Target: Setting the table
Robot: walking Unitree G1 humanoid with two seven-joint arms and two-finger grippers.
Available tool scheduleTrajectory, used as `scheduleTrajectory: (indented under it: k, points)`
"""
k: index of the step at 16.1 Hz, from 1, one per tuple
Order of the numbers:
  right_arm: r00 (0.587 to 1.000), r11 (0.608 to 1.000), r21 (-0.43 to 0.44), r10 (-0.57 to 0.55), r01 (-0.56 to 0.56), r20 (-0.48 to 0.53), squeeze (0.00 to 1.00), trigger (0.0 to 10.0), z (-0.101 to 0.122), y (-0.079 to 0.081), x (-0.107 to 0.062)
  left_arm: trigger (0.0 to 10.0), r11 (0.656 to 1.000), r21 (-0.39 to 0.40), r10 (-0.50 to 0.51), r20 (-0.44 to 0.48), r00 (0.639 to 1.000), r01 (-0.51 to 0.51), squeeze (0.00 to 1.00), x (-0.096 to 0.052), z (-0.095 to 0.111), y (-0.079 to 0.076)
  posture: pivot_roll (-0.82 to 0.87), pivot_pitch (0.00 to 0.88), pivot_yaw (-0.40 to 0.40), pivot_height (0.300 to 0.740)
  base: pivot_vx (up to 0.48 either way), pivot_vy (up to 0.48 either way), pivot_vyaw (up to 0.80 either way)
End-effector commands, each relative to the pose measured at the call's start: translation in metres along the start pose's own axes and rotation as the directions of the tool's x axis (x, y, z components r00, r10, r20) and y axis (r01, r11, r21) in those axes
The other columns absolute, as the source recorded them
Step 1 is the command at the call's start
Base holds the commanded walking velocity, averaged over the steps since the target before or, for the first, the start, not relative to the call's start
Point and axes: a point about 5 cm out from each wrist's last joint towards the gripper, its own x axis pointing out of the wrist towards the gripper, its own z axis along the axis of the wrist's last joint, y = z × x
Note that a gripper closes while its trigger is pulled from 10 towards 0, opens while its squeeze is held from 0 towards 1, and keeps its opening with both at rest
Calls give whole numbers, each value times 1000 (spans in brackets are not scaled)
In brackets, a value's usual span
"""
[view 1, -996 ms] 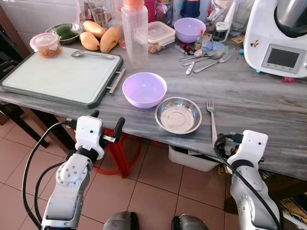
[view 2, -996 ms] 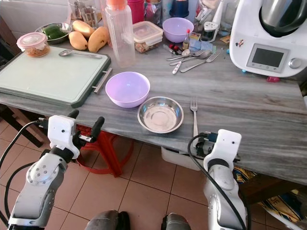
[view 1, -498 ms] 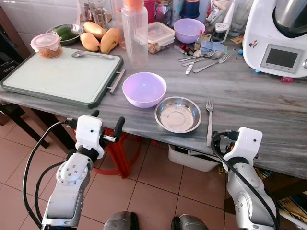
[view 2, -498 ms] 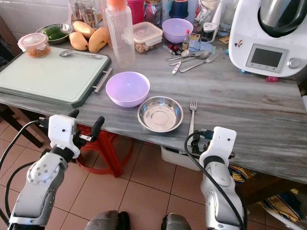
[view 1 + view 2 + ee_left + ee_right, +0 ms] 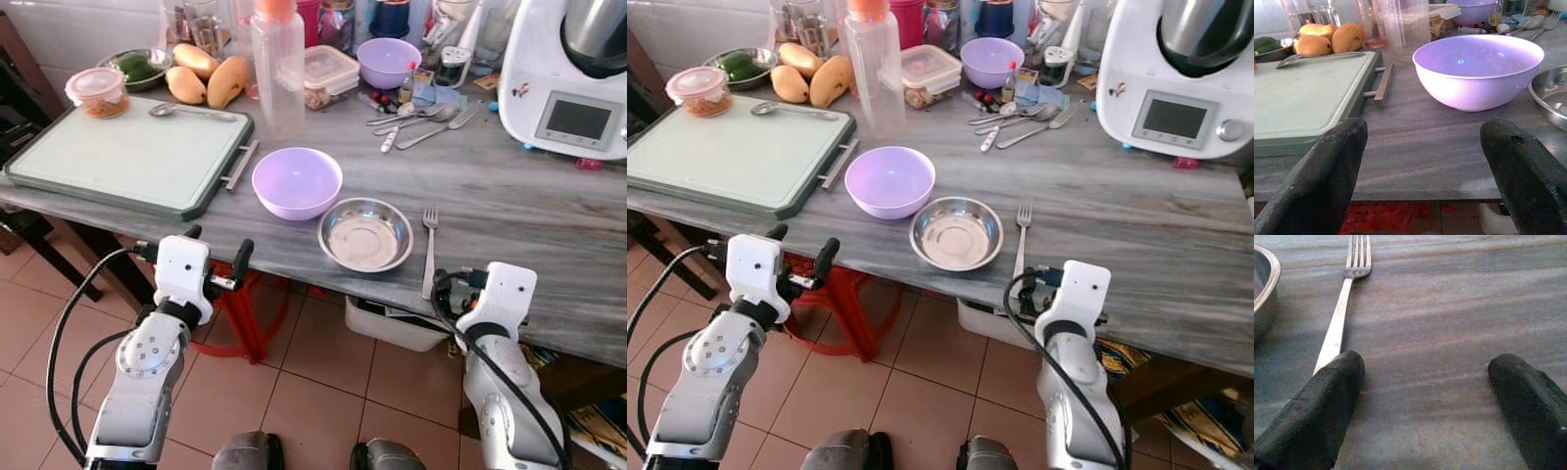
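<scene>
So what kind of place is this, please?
Most likely a home kitchen: a grey counter crowded with a food processor, mangoes, bowls and cutlery, over a tiled floor.

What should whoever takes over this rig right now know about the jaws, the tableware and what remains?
Left gripper: jaws open, empty, held above the grey marble table's edge, facing the lilac plastic bowl.
Right gripper: jaws open, empty, at the table's near edge beside the handle end of the silver metal fork.
Laid out: lilac bowl, the round steel dish to its right, then the fork, lying flat and apart from the dish.
Left: the loose cutlery pile and the second lilac bowl sit at the back; a steel spoon lies on the green cutting board.
</scene>
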Motion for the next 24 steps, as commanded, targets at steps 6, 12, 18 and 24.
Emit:
scheduleTrajectory:
  k: [6,12,18,24]
  points:
    - [995,994,-47,-93,95,38,1000,10000,5,-17,0,10000,1000,15,-1,4,1000,1,0,1,1,2,47,42,37,740,0,0,0]
    - [999,997,-68,-47,47,-1,1000,10000,5,-15,18,10000,1000,17,-3,-7,1000,3,0,-4,1,3,60,64,37,740,0,0,0]
    - [997,997,-45,57,-60,-54,996,10000,-1,1,20,10000,1000,16,0,-14,1000,0,0,-6,0,2,64,76,35,740,0,0,0]
    - [990,993,-21,112,-114,-87,992,10000,-6,7,18,10000,1000,15,-1,-17,1000,2,0,-6,0,2,58,77,34,740,0,0,0]
